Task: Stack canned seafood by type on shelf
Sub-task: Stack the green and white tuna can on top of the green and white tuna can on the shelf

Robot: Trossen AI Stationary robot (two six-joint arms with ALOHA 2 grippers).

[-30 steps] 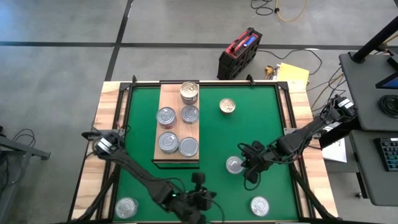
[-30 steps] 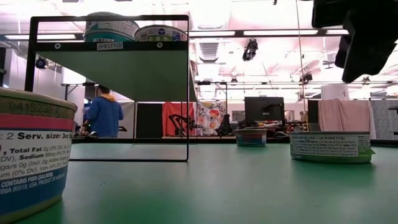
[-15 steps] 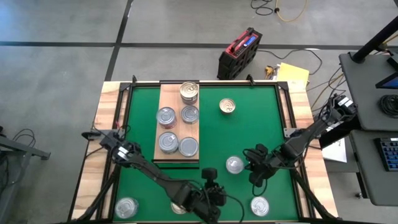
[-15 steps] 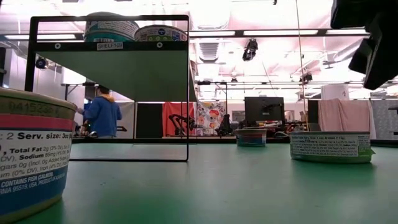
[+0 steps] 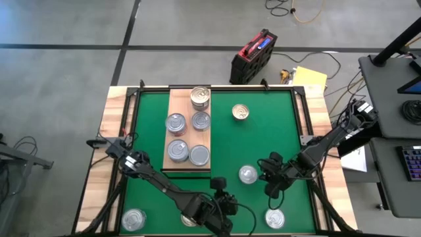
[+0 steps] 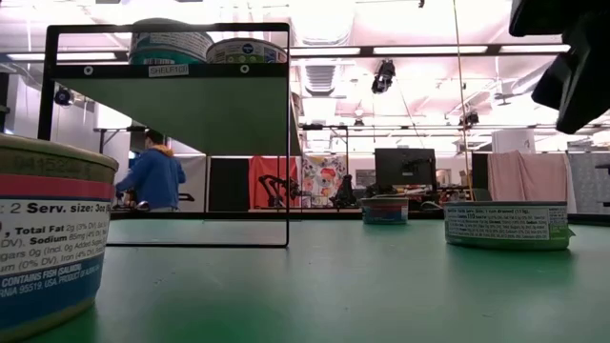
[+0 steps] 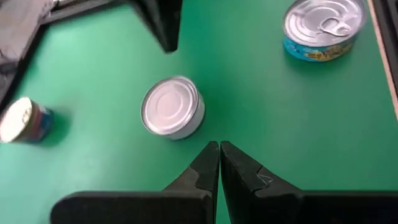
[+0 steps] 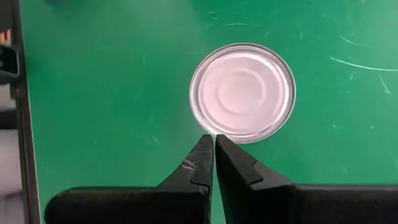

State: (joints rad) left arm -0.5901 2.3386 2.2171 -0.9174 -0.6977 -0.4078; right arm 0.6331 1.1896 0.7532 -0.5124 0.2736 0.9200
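Note:
Five tins stand on the shelf (image 5: pixel 187 105), a pale wooden board; in the low view it is a raised frame (image 6: pixel 168 70) with tins on top. Loose tins lie on the green mat: a gold one (image 5: pixel 241 112), a silver one (image 5: pixel 248 174) (image 8: pixel 242 91) (image 7: pixel 172 107), and others along the near edge (image 5: pixel 274 217) (image 5: pixel 133 219). My right gripper (image 5: pixel 264 175) (image 8: pixel 214 138) is shut, raised off the mat (image 6: pixel 572 57), just right of the silver tin. My left gripper (image 5: pixel 222 187) (image 7: pixel 219 147) is shut, on the near side of that tin and apart from it.
A tin with a printed label (image 6: pixel 48 238) stands close to the low camera, and another (image 6: pixel 506 226) to its right. A black frame (image 5: pixel 299 108) edges the mat. A person in blue (image 6: pixel 151 176) is far behind the table. The gold and silver tins stand between the shelf and the right edge.
My right gripper has drawn back from the silver tin toward the table's right edge and slightly nearer, staying shut. My left arm has swung along the near edge toward the right, bringing its shut gripper closer to the silver tin. The tins have not moved.

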